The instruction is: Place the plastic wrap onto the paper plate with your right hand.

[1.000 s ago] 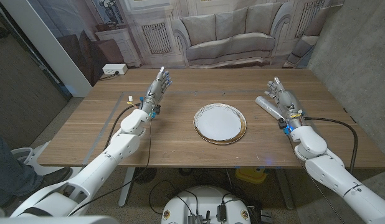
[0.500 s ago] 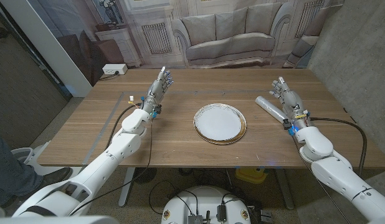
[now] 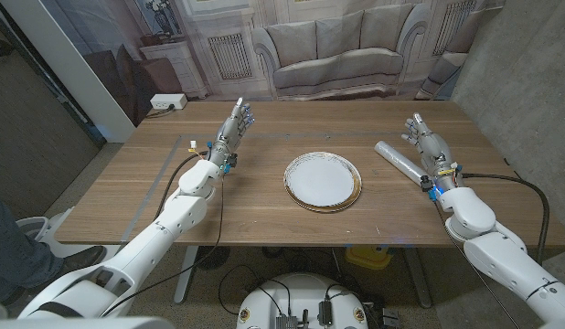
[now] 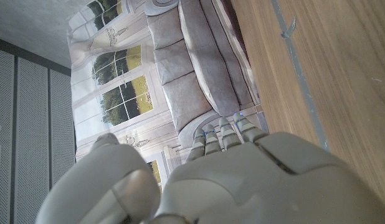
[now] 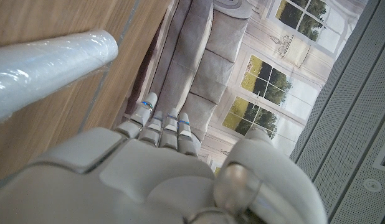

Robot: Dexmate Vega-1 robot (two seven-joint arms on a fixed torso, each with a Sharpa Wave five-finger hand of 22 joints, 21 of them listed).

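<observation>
right hand (image 3: 426, 143) — empty, fingers apart | plastic wrap (image 3: 398, 159) beside — near end hidden

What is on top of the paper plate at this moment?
Nothing: the paper plate shows a bare white centre. The plastic wrap lies on the table beside the right hand. What is under the plate is hidden.

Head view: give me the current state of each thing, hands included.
plastic wrap: lying on the table, not held, beside the right hand
paper plate: empty, mid-table
right hand: open, beside the roll, holding nothing
left hand: open, fingers up, holding nothing
</observation>
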